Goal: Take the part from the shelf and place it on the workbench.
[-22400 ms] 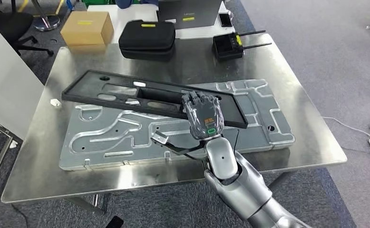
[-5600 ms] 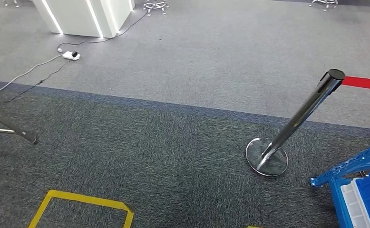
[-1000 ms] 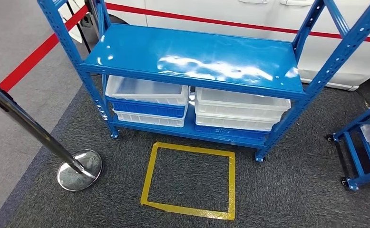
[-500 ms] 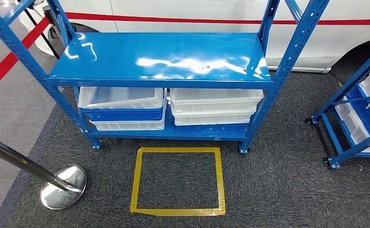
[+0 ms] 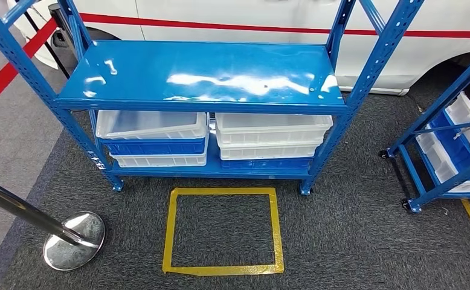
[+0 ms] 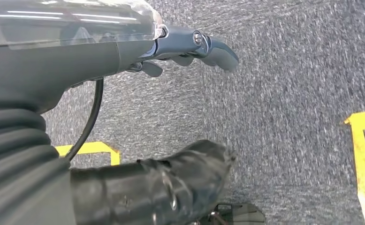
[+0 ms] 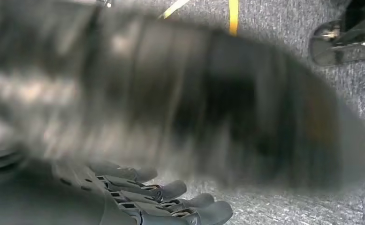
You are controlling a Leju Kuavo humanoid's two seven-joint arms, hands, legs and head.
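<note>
The view has drifted slightly since a moment ago; the blue steel shelf (image 5: pixel 202 72) now stands squarely ahead, its top bare, white and blue plastic bins (image 5: pixel 154 138) beneath. Left hand (image 6: pixel 124 51) hangs with fingers apart, holding nothing; right hand (image 7: pixel 138 197) likewise empty.

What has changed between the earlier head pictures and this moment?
The camera moved, not the things: the robot left the steel workbench, where its right hand rested on a black part, crossed the carpet and now faces the blue shelf squarely, with the yellow floor square before it. Over the last second the bins on the lower level kept their places. The left hand hangs above carpet.
</note>
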